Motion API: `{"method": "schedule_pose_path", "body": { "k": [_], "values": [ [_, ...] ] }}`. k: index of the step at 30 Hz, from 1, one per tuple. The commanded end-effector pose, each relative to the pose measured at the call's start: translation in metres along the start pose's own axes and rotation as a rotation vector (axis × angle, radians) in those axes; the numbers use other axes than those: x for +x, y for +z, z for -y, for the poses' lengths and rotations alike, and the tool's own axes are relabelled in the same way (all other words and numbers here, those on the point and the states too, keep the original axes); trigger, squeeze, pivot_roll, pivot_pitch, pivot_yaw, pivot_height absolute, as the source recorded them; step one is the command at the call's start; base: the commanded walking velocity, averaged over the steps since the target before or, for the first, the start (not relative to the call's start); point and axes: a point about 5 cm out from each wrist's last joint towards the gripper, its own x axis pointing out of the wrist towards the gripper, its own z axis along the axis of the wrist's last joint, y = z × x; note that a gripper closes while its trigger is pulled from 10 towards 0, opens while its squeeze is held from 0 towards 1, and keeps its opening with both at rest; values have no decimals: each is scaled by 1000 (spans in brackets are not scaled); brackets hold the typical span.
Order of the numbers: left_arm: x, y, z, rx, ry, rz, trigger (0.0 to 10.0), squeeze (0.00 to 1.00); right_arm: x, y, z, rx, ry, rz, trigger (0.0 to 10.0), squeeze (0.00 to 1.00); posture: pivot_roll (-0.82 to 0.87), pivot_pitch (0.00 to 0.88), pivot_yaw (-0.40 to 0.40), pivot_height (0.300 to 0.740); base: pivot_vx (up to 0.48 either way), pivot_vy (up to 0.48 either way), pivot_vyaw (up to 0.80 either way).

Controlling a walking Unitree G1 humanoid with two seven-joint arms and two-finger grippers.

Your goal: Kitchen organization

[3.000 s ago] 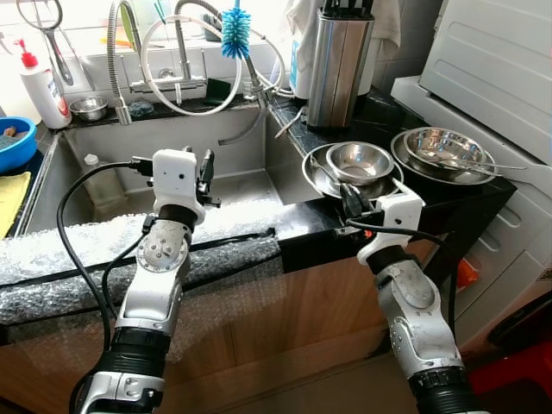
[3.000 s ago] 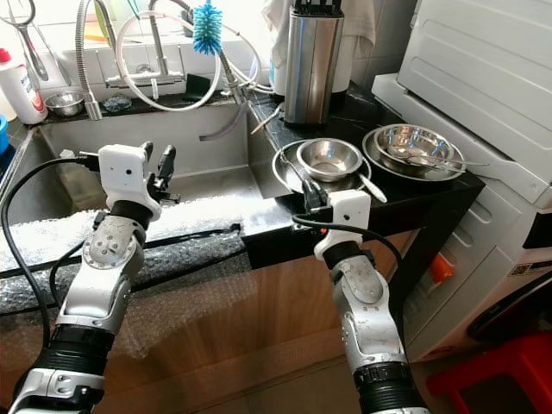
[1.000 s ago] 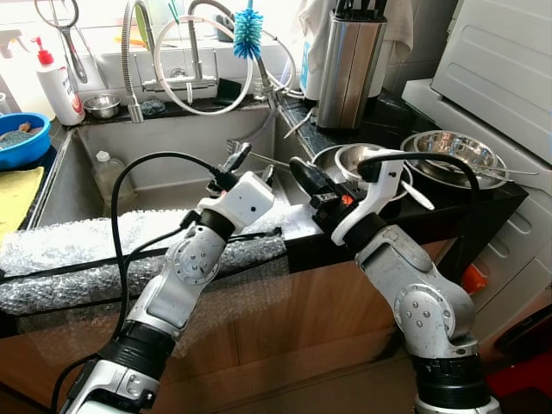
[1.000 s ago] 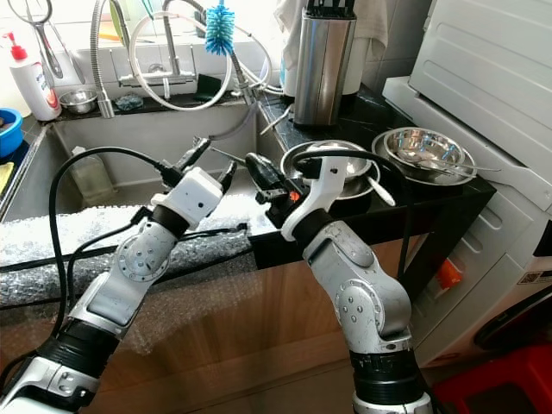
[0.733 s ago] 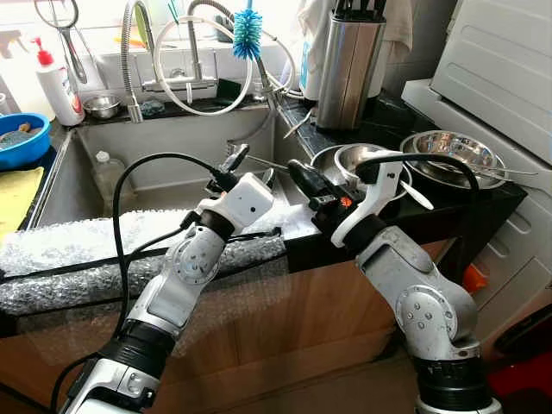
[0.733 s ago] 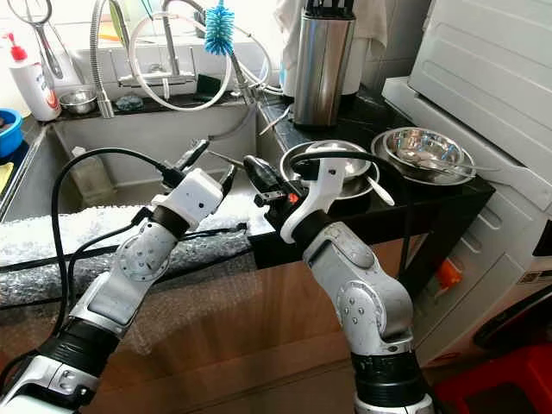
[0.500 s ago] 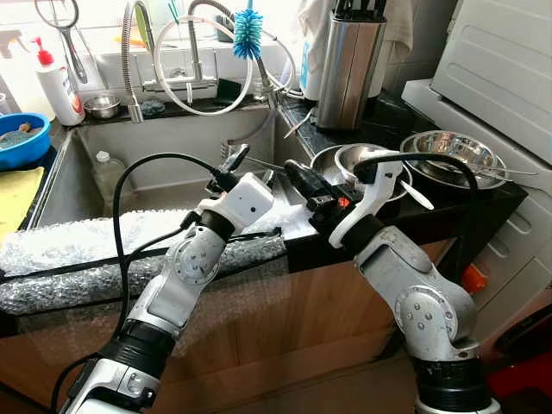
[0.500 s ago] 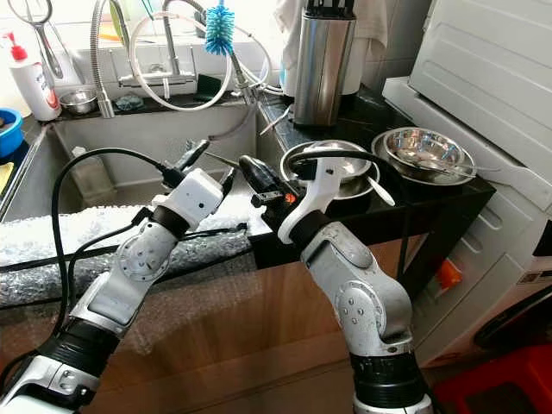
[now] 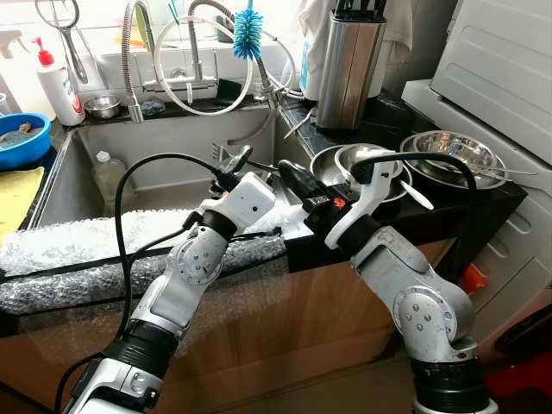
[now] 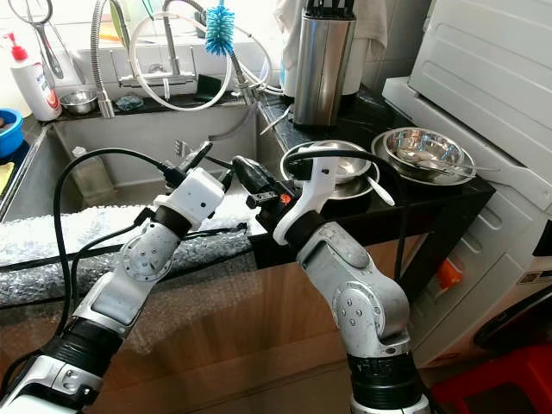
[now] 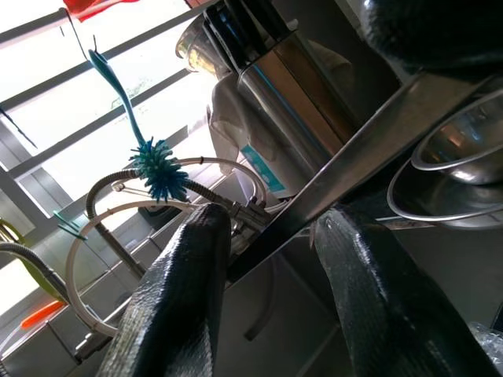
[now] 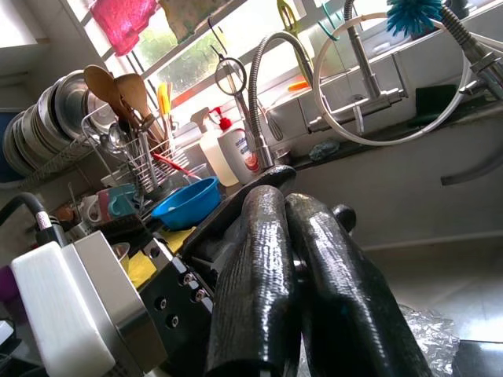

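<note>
My right gripper (image 9: 297,179) is shut on the black handle (image 11: 440,31) of a utensil and holds it level over the sink's right edge. The utensil's flat metal shaft (image 11: 354,149) runs left from the handle and passes between the fingers of my left gripper (image 9: 250,166), which is open around it. The shaft's forked tip (image 9: 220,153) pokes out beyond the left gripper over the sink. In the right wrist view the two fingers (image 12: 263,212) lie close together along the handle.
A steel knife block (image 9: 343,65) stands behind stacked steel bowls (image 9: 360,159) and another bowl (image 9: 448,151) on the black counter. The sink (image 9: 155,164) lies to the left, with bubble wrap (image 9: 86,250) along its front edge. A washing machine (image 9: 509,60) stands at right.
The right arm has risen from the counter's front edge. Over the last second the right gripper has carried the utensil leftwards, sliding its shaft further between the left fingers.
</note>
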Motion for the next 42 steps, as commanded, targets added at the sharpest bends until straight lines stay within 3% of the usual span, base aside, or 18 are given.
{"method": "schedule_pose_path", "body": {
  "k": [1,8,9,10,11,12,13,18,19,29,30,42],
  "values": [
    [5,0,-3,20,9,-6,4157,0,1,7,-7,-18,28,22,10000,0,-88,0,-37,740,0,0,0],
    [5,-2,-5,22,21,-18,3882,0,0,5,-9,-24,22,18,10000,0,-87,0,-39,740,0,0,0],
    [5,-2,-5,24,22,-18,3059,0,0,5,-8,-25,21,18,10000,0,-87,0,-39,740,0,0,0],
    [5,-2,-5,24,22,-18,3059,0,0,5,-8,-25,21,18,10000,0,-87,0,-39,740,0,0,0],
    [5,-3,-5,24,24,-20,1490,0,0,5,-8,-26,19,17,10000,0,-86,0,-39,740,0,0,0],
    [5,-3,-5,25,24,-21,1490,0,0,5,-8,-27,17,16,10000,0,-86,0,-40,740,0,0,0],
    [5,-3,-5,22,26,-23,78,0,0,4,-8,-34,12,15,10000,0,-86,0,-40,740,0,0,0],
    [5,-3,-5,21,26,-25,0,0,0,5,-6,-33,-14,30,10000,0,-87,0,-40,740,0,0,0],
    [4,-3,-4,21,25,-24,0,0,0,5,-4,-27,-32,35,10000,1000,-86,0,-41,740,0,0,0],
    [4,-4,-5,24,27,-25,0,0,3,16,3,-32,-88,92,10000,1000,-84,0,-40,740,0,0,0],
    [4,-4,-5,23,27,-25,0,0,3,20,3,-41,-98,117,10000,0,-84,0,-40,740,0,0,0],
    [5,-4,-4,18,25,-26,0,0,5,50,-2,-59,-109,286,10000,0,-85,0,-40,740,0,0,0]
  ]
}}
